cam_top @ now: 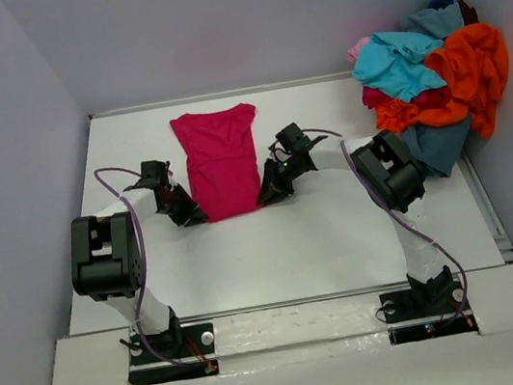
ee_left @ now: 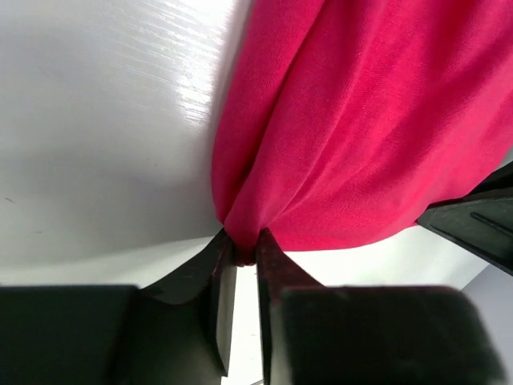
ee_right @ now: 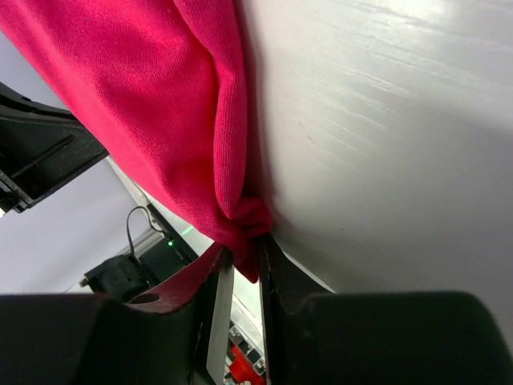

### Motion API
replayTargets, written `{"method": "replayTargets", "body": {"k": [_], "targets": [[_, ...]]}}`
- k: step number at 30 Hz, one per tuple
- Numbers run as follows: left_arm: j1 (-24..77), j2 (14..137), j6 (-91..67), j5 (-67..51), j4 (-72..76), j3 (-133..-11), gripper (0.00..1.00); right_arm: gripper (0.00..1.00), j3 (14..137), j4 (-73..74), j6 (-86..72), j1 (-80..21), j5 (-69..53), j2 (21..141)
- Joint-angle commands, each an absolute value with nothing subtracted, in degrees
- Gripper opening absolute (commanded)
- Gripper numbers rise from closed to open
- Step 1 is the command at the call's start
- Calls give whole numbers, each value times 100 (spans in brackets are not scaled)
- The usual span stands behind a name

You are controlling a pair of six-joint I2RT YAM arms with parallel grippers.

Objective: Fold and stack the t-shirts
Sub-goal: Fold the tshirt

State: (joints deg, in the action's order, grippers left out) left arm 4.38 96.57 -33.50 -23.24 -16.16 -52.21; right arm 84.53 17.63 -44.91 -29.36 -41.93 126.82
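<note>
Left gripper [cam_top: 192,214], top view: low over the white table [cam_top: 294,245], at the near left corner of the crimson t-shirt [cam_top: 220,159], which lies spread mid-table with its sleeves at the far end; right gripper [cam_top: 267,196] at the near right corner; heap of other t-shirts [cam_top: 433,76] at the far right. Left wrist view: jaws almost together, pinching a bunched hem corner. Right wrist view: jaws equally narrow, clamped on the opposite bunched corner.
</note>
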Motion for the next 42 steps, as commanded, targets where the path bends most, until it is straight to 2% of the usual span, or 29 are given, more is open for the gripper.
{"method": "replayTargets", "body": {"k": [1,2,5,10,21,33,42], "targets": [[413,9571,-3243,-2136,-1749,-5238,19,22,8543,2012,-4166,-2988,-3683,12560],[413,9571,-3208,-2101,-1749,-5273,13,20,8604,2108,-4123,-2988,-3622,12551],[413,9615,-3164,-2031,-1793,-5352,6,14,8745,2311,-3920,-2988,-3490,12533],[413,9721,-3024,-2013,-1889,-5440,6,7,8956,2610,-3674,-2988,-3296,12542],[808,9326,-2795,-2144,-2399,-5379,6,7,9035,3067,-3252,-3041,-3173,12252],[1573,8183,-2839,-2066,-2953,-4738,6,7,8456,3753,-2681,-3393,-3050,11321],[2073,6848,-3128,-1978,-3593,-4061,6,7,7849,4122,-2549,-3735,-3023,10460]]}}
